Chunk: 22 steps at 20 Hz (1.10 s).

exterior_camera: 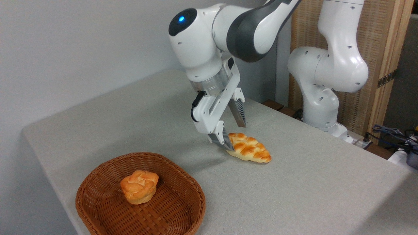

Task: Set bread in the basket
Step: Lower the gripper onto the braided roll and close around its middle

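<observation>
Bread (249, 147) lies flat, long axis running toward lower right.

item count: one braided bread (249, 147), one round bun (139, 186), one wicker basket (183, 209), one counter (310, 182), two robot arms, one with a pincer (232, 134) in view.

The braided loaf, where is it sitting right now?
The braided loaf lies on the grey table near the picture's middle, up and right of the wicker basket, with the open gripper at its left end.
</observation>
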{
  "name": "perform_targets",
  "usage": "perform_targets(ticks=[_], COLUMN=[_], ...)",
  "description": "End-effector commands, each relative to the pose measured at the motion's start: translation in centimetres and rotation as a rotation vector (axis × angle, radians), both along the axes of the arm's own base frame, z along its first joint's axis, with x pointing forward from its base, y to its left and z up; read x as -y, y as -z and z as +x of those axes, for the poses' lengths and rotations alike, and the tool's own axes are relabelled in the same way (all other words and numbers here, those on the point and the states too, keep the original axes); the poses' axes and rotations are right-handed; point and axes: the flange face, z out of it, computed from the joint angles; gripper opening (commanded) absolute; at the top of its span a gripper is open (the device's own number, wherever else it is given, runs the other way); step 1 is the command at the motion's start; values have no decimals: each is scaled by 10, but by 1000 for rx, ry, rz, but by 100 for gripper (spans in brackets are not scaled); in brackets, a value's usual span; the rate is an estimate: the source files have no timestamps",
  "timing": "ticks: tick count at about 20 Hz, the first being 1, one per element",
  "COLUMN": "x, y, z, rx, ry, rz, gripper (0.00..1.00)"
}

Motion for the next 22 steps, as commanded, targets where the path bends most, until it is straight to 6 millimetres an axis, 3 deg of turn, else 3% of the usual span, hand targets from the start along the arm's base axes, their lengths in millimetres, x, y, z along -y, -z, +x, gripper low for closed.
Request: perform_targets(ticks=[1,5,6,7,10,19,22], x=[6,5,4,3,3,3,4], y=[15,21,22,22,25,32,32], z=[-3,-4,-3,-3,-3,-3,-3], rx=[-1,-5,-7,-6,-13,-26,-26], ry=[42,98,125,130,133,132,134], rz=[8,49,50,53,53,50,50], gripper=[100,96,88,71,52,36,36])
